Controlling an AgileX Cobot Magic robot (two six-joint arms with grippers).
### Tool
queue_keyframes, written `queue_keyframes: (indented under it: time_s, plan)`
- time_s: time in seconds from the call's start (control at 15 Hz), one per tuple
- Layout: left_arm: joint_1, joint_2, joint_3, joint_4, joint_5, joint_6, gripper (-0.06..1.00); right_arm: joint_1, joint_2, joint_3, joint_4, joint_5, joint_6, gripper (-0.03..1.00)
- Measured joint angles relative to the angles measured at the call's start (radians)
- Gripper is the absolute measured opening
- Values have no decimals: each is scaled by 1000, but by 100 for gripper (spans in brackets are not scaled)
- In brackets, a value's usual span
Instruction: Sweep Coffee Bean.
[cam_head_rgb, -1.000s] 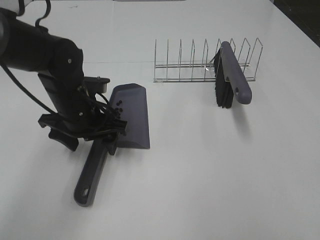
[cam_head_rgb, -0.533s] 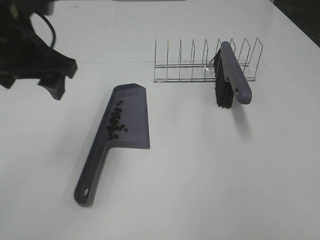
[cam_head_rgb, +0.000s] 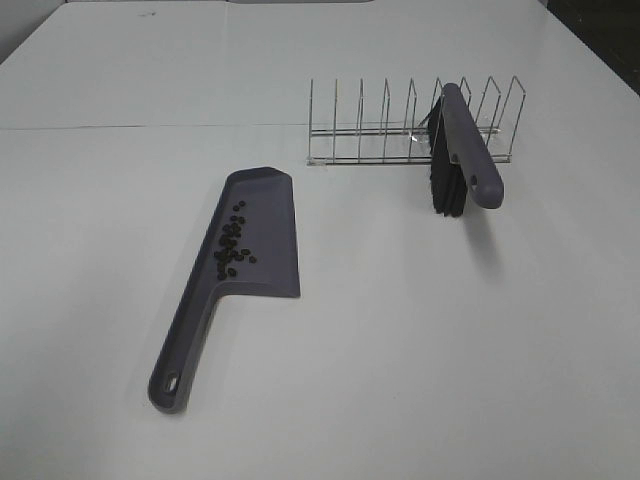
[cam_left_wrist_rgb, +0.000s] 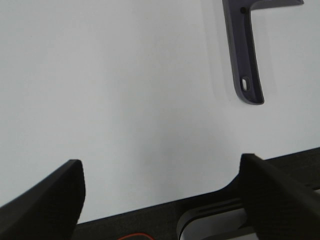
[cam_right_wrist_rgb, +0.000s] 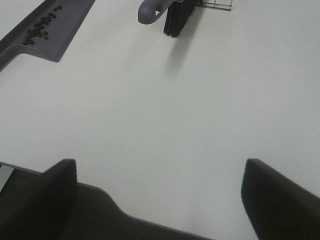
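Note:
The grey-purple dustpan (cam_head_rgb: 262, 232) lies flat on the white table, left of the middle, with its handle (cam_left_wrist_rgb: 244, 55) pointing to the near edge. The coffee bean pile (cam_head_rgb: 231, 240) rests inside the pan along its left wall, also visible as coffee beans (cam_right_wrist_rgb: 40, 27) in the right wrist view. The brush (cam_head_rgb: 462, 152) leans on the wire rack (cam_head_rgb: 385, 130) with its black bristles down. Neither arm shows in the exterior high view. My left gripper (cam_left_wrist_rgb: 161, 162) is open over bare table near the edge. My right gripper (cam_right_wrist_rgb: 160, 162) is open too, holding nothing.
The wire rack stands at the back right with the brush (cam_right_wrist_rgb: 170, 12) against its right end. The table's near edge (cam_left_wrist_rgb: 150, 212) runs just below both grippers. White tabletop (cam_head_rgb: 420, 330) spreads between dustpan and brush.
The left arm, which was over the dustpan's handle a second ago, has pulled back up and left out of the exterior high view. The dustpan and beans stay put.

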Motion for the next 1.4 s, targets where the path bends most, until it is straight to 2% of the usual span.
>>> queue_keyframes:
  time_s: [0.2, 0.53, 1.4]
  plan:
    - [0, -272, 132, -5, -36, 16, 79, 0, -14, 5, 23, -32, -40, 78]
    - [0, -615, 162, -20, -49, 139, 79, 0, -17, 36, 44, -82, -67, 78]
    - [1, -641, 162, -29, -49, 153, 79, 0, -17, 36, 45, -82, -68, 78]
